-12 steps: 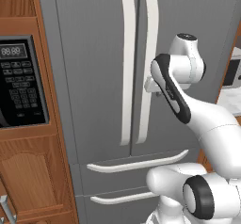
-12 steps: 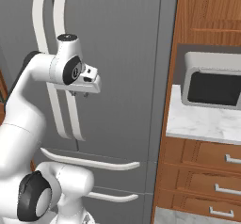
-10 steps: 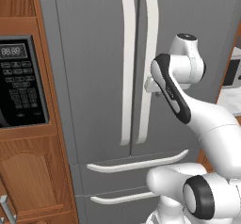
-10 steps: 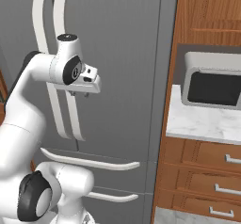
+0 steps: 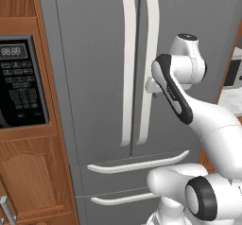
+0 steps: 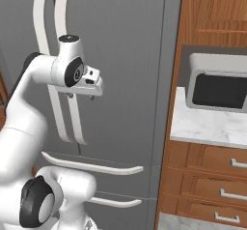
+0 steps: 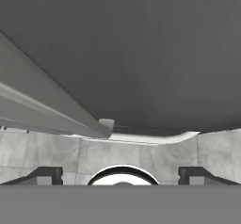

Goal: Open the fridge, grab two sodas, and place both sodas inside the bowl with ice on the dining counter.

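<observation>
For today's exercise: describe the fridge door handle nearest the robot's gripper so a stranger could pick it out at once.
Start at the tall grey fridge between the wooden cabinets. Two long white vertical handles flank its centre seam. The right-hand handle is the one; unlike the left-hand handle, it has the open gripper beside its middle.

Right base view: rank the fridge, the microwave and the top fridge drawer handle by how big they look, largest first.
1. fridge
2. microwave
3. top drawer handle: longer than the microwave looks wide, but far thinner.
</observation>
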### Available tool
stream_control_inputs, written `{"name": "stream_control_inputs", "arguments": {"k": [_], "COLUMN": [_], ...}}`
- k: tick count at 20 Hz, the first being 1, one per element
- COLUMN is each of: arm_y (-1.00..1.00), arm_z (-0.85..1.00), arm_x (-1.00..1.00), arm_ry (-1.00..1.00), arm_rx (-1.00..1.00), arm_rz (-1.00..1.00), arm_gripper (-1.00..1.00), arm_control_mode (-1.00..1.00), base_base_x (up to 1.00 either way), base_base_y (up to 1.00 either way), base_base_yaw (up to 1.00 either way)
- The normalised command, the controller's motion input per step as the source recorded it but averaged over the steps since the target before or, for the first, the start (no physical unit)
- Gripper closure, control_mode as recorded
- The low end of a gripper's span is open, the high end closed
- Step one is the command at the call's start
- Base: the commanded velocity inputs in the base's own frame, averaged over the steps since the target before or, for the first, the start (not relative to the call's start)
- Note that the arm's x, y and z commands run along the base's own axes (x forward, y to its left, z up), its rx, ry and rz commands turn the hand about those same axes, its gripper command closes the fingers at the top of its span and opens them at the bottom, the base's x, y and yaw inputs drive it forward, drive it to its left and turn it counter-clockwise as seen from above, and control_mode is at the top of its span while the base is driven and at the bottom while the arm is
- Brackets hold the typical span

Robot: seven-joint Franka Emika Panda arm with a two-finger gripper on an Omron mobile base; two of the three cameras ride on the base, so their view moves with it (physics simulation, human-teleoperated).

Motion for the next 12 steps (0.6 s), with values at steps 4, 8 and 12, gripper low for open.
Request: {"name": "stream_control_inputs", "arguments": {"k": [4, 8, 12], "arm_y": [0.1, 0.11, 0.08], "arm_z": [-0.07, -0.06, -0.01], "arm_x": [-0.5, -0.52, -0.36], "arm_ry": [-0.05, -0.06, -0.07], "arm_rx": [0.0, 0.0, 0.0], "arm_rz": [0.0, -0.02, -0.06], "arm_gripper": [-1.0, -1.0, -1.0], "arm_control_mode": [-1.0, -1.0, 1.0], "base_base_x": [0.0, 0.0, -0.11], "base_base_y": [0.0, 0.0, 0.06], "base_base_yaw": [0.0, 0.0, -0.03]}}
